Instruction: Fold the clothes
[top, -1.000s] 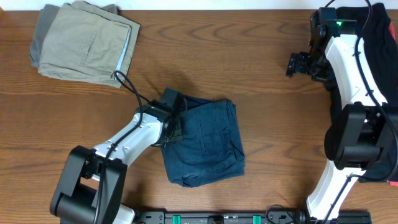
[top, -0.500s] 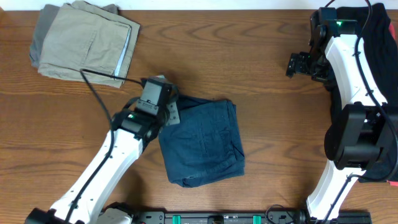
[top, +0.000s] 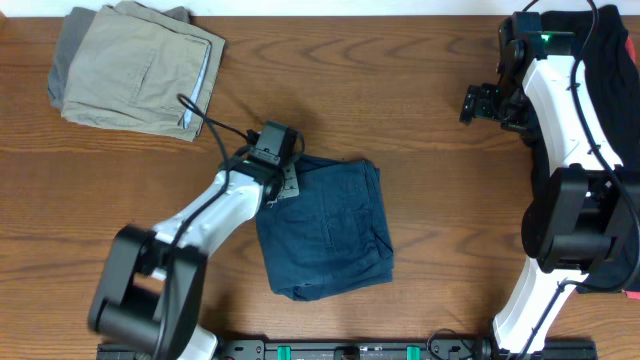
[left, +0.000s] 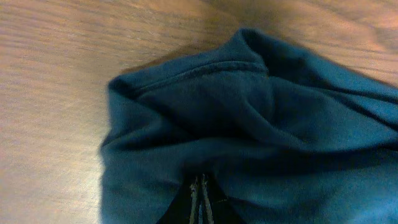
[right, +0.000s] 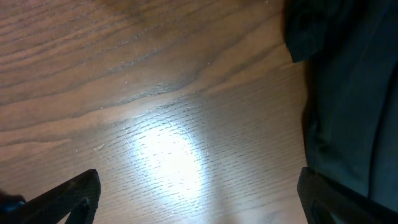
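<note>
1. Since half a second ago, the left arm has drawn in from the lower left towards the middle of the table (top: 420, 60), and its wrist now sits a little further right, over the upper left corner of the navy shorts (top: 330, 235).
2. The navy shorts, the stack at the far left and the right arm are where they were.
3. Count: one folded pair of navy shorts in the middle of the table. One pair of khaki shorts (top: 140, 70) lies on one grey garment (top: 62, 60) at the upper left. One black garment (top: 612, 60) lies at the right edge, partly hidden by the right arm.
4. Left pincer (top: 284, 187): clenched tight, fingertips pressed together. In the wrist view the left pincer (left: 200, 196) is over bunched navy fabric (left: 261, 124), and the folds run towards the tips, but it holds nothing.
5. Right pincer (top: 472, 103): spread wide and grasping nothing. Its wrist view shows the right pincer (right: 199, 199) above bare wood, with the black garment (right: 354, 93) just to one side and not touched.
</note>
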